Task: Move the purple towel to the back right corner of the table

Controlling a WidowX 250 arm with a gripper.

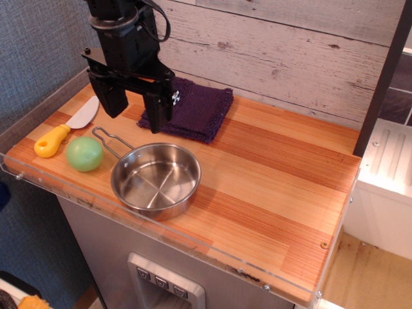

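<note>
The purple towel (193,108) lies folded and flat on the table (277,187) at the back, left of the middle, against the plank wall. My gripper (136,108) hangs in front of the towel, its two black fingers pointing down and spread wide apart, with nothing between them. The right finger (159,106) covers part of the towel's left edge. I cannot tell whether the fingertips touch the table.
A steel pan (156,179) with a wire handle sits near the front edge. A green ball (84,154) and a yellow-handled knife (65,129) lie at the left. A dark post (382,77) stands at the back right.
</note>
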